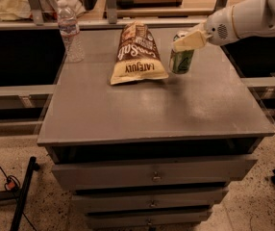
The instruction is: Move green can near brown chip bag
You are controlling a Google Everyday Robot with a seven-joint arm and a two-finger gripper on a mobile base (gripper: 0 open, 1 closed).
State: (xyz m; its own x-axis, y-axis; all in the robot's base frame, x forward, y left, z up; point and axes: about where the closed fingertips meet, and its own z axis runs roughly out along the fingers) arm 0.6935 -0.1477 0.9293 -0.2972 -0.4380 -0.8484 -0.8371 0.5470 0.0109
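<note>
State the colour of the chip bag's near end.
Tan-yellow, camera view, on brown chip bag; gripper at green can.

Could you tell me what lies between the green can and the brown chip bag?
Only bare tabletop separates the green can and brown chip bag, in the camera view; the gripper is at the can's top.

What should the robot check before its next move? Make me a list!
1. Green can upright: ok.
2. Gripper at the can's top: ok.
3. Can beside the brown chip bag, with a small gap between them: ok.
4. Can resting on the table: cannot tell.
5. Water bottle far off at the table's back left corner, out of the way: ok.
</note>
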